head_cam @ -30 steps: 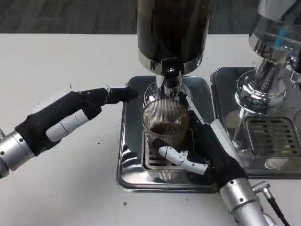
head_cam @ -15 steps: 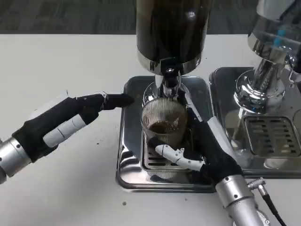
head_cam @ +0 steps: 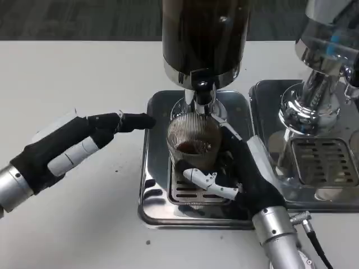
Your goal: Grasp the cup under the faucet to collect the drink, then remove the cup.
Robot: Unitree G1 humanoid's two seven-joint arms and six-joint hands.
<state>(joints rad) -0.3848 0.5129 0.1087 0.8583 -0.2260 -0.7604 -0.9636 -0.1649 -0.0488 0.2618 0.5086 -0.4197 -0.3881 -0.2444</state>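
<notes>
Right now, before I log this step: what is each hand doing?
Left hand: open, holding nothing, beside the drip tray.
Right hand: gripping the ribbed glass cup.

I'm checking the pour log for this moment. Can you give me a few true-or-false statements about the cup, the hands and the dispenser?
1. The right hand grips the ribbed clear glass cup. True.
2. The cup is empty. False: dark drink lies in its bottom.
3. The cup stands under the faucet of the dark-filled drink dispenser. True.
4. The left hand holds the cup. False: it is beside the shiny steel drip tray, its fingers pointing toward the cup and holding nothing.
5. A second chrome dispenser stands on the robot's left. False: it stands on the right.
</notes>
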